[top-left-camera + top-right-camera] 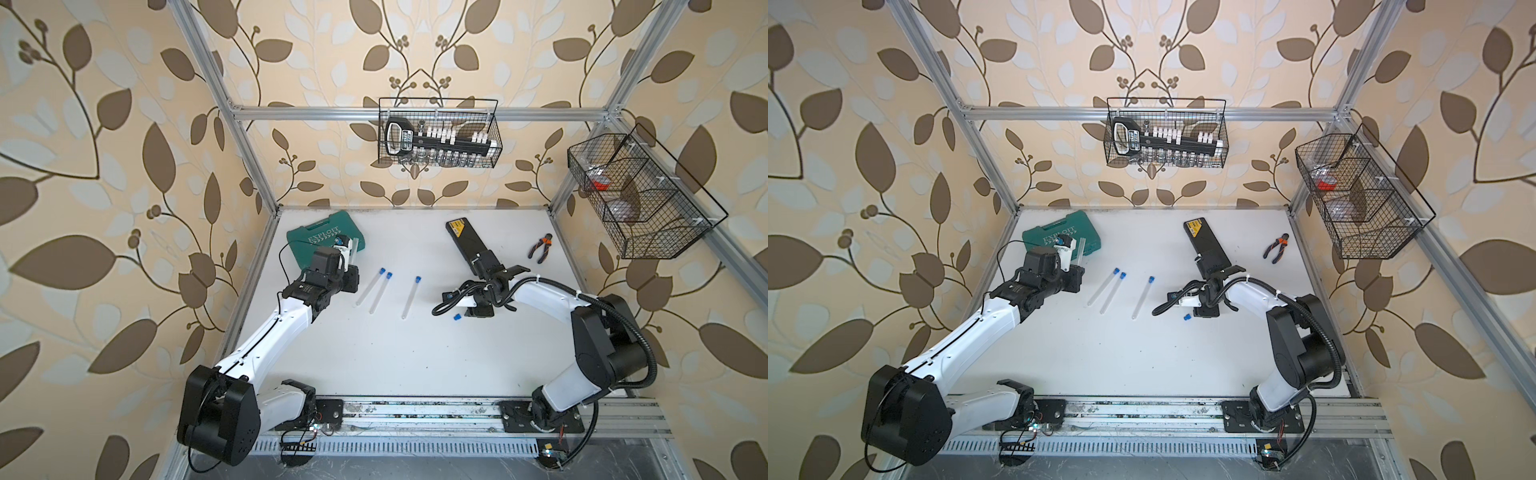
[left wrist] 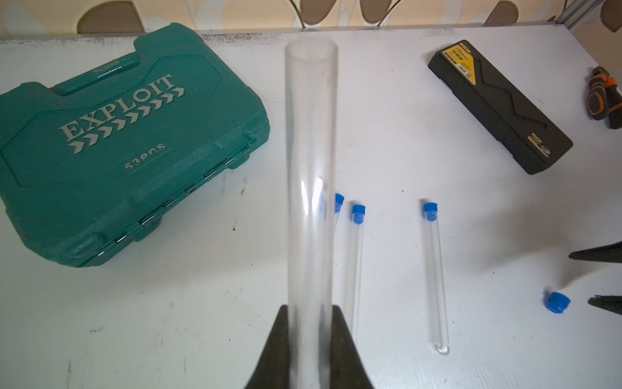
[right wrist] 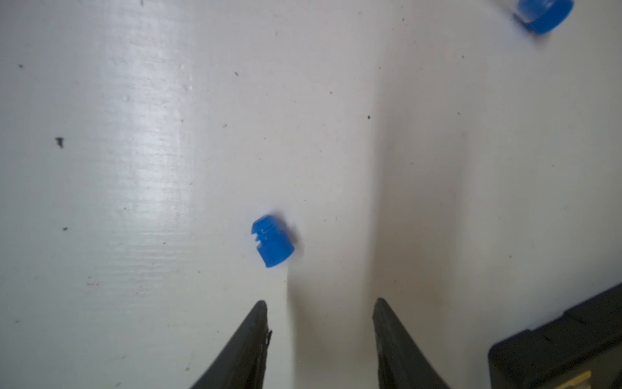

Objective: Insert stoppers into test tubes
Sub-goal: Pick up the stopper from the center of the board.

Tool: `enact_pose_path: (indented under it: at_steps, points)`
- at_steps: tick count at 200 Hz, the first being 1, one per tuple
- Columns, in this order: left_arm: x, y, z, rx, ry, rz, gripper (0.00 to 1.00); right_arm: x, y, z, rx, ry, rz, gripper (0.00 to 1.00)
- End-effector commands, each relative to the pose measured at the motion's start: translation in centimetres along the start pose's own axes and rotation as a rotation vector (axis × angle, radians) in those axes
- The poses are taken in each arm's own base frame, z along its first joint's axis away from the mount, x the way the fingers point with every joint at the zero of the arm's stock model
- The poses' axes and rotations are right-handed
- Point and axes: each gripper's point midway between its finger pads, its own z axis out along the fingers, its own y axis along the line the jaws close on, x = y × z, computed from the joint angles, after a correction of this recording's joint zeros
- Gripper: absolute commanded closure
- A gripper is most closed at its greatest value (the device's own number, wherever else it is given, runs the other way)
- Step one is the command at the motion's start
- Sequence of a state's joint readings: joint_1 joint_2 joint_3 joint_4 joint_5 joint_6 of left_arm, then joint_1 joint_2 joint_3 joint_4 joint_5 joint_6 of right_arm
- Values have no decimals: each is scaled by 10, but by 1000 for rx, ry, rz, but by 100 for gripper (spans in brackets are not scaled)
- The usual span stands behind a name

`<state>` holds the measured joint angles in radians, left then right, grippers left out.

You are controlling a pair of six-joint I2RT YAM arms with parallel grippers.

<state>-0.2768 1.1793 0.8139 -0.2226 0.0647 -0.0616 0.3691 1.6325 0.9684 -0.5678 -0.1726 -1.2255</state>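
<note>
Left fingers (image 2: 338, 323): clenched on the uncapped test tube (image 2: 311, 168), gripping it near the closed end; open mouth pointed away from the wrist.
Held tube, position: in a top view it sat at the near right corner of the green tool case (image 1: 328, 237), at the worktop's (image 1: 415, 365) back left.
Right fingers (image 3: 383, 323): released, spread apart, nothing between them.
Loose stopper (image 3: 273, 241): lay on its side on the worktop, just ahead of one right fingertip and off to that side, not touching it.
Capped test tubes: three lay flat mid-worktop, each with a blue stopper in the far end. Two lay close together (image 1: 370, 288) (image 1: 380, 293); the third (image 1: 411, 299) lay apart, nearer the right arm.
Other items: black case (image 1: 465, 239) at back centre, partly under the right arm; pliers (image 1: 540, 247) at back right.
</note>
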Motion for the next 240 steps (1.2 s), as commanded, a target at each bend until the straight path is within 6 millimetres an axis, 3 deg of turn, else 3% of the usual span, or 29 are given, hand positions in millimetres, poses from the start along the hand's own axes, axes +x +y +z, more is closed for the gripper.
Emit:
enact_pose_path:
  at_steps: [1, 65, 240]
  points:
    - [-20, -11, -11, 33, -54, 44, 100, -12, 13, 4, -77, -39, -50, 52]
    - [-19, -12, -13, 27, -53, 48, 100, -11, 21, 18, -153, -15, -68, 64]
    - [-18, -11, -10, 19, -46, 52, 100, -9, 28, 33, -215, 7, -49, 86]
